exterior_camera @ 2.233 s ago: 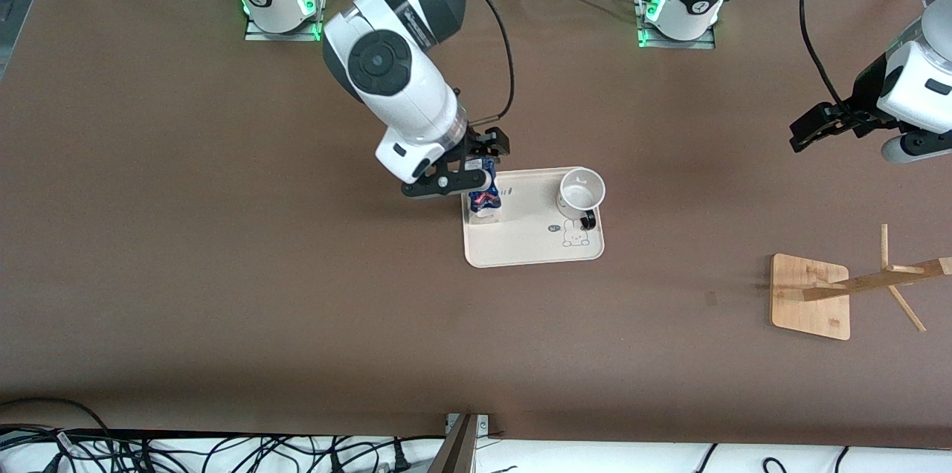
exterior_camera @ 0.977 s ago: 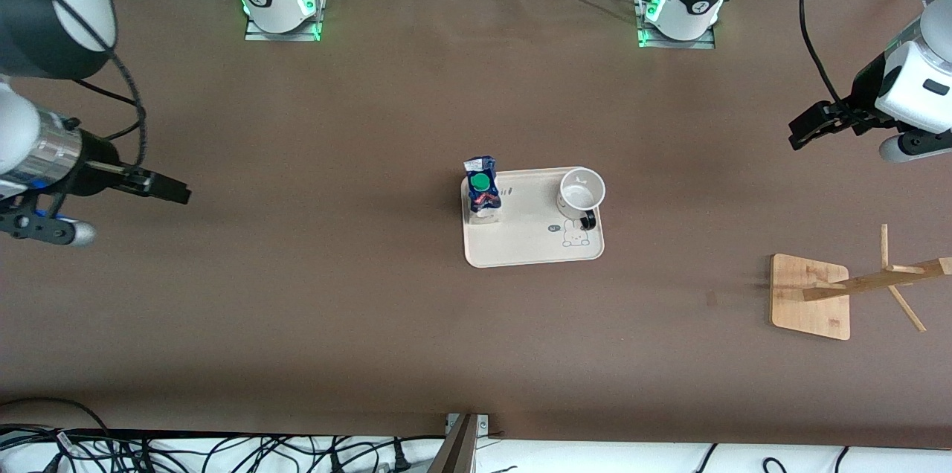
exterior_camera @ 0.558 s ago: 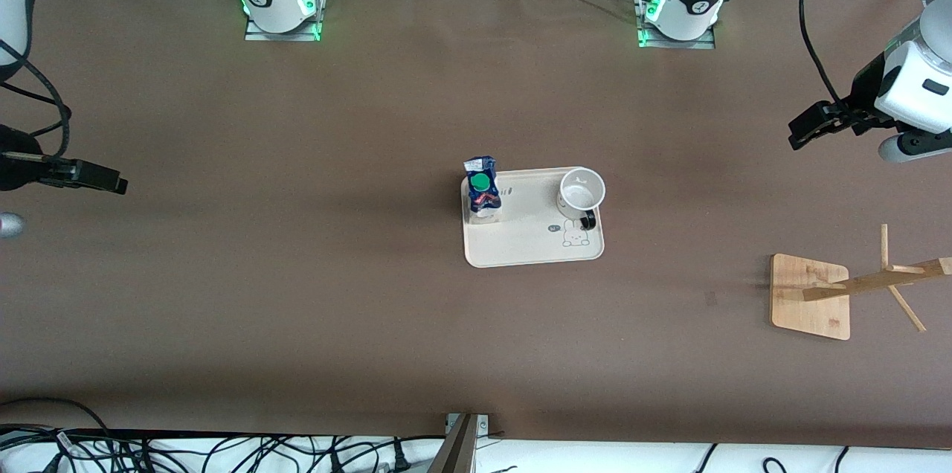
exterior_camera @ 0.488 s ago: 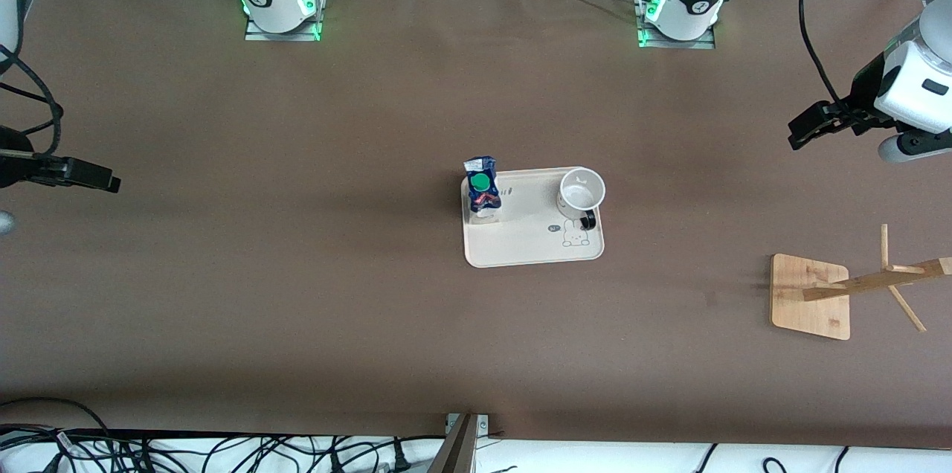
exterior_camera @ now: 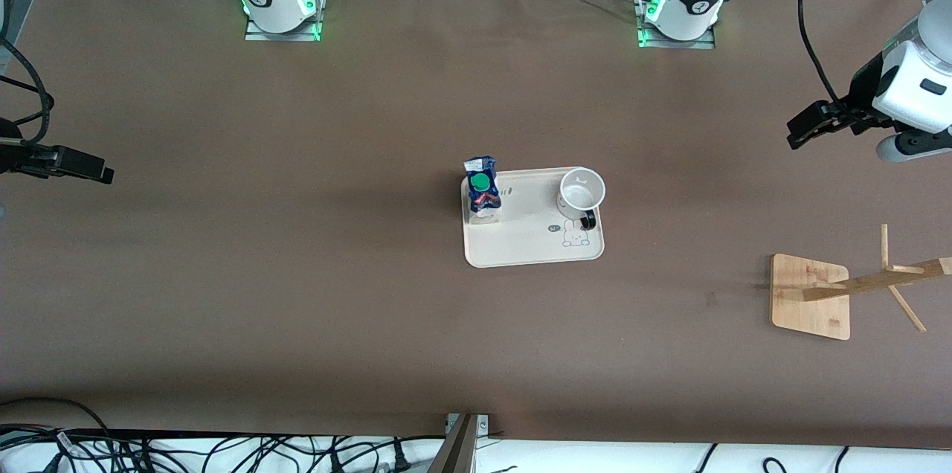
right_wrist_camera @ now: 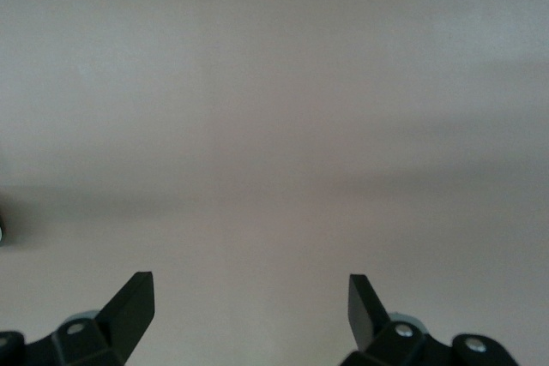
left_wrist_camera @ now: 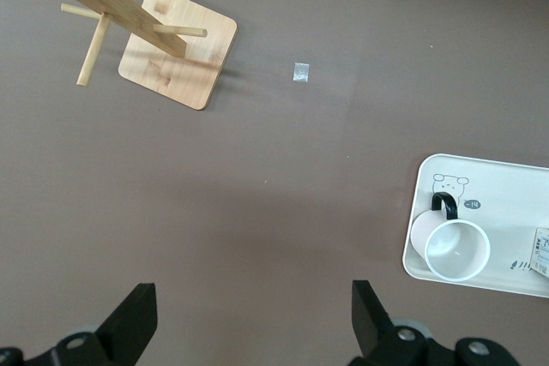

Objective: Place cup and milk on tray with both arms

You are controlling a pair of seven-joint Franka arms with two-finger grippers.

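Looking down from the front view, the small blue-and-white gable-top milk carton with a green screw cap [exterior_camera: 483,192] and the small white cup with a thin black loop handle [exterior_camera: 581,191] both stand on the cream-white rounded tray [exterior_camera: 532,244] at mid-table, so the job looks done and the best move is to hold both arms clear; the right gripper [exterior_camera: 83,166] hangs over the right arm's end of the table and the left gripper [exterior_camera: 807,128] over the left arm's end. From the left wrist view, the left gripper's jaws stand wide apart and empty above bare table, with the wooden peg stand on its square base [left_wrist_camera: 177,46], the cup and a bunny drawing on the tray, whose small lettering is too small to read. From the right wrist view, the right gripper's jaws are likewise spread and empty over plain brown tabletop [right_wrist_camera: 274,126], with no writing visible.
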